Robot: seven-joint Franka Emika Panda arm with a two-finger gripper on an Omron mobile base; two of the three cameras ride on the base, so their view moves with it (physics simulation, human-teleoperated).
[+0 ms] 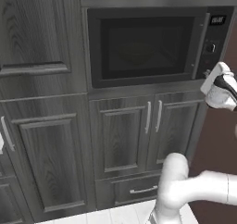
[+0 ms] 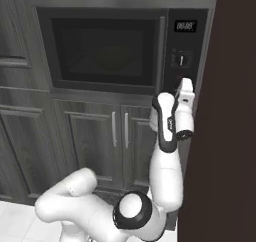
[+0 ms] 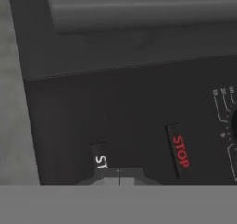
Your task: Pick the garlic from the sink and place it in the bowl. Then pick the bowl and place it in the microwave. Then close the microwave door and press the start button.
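With its jaws pressed fully together and nothing between them, the gripper point(image 3: 119, 176) sits right up against the lower part of the control panel point(image 2: 183, 51) of the microwave point(image 1: 155, 45), its tips at a small button point(image 3: 99, 157) lettered "ST". Just beside that button is a red STOP button point(image 3: 179, 151), and dial markings curve at the panel's edge. From the base views, the white hand reaches the panel's bottom corner, below the small display point(image 2: 184, 26). The microwave door point(image 2: 102, 51) stands closed, its long bar handle point(image 1: 200, 46) upright beside the panel. Through the dark glass, a faint round shape shows dimly; whether it is the bowl cannot be told. Grey cabinet doors point(image 1: 148, 130) hang below.
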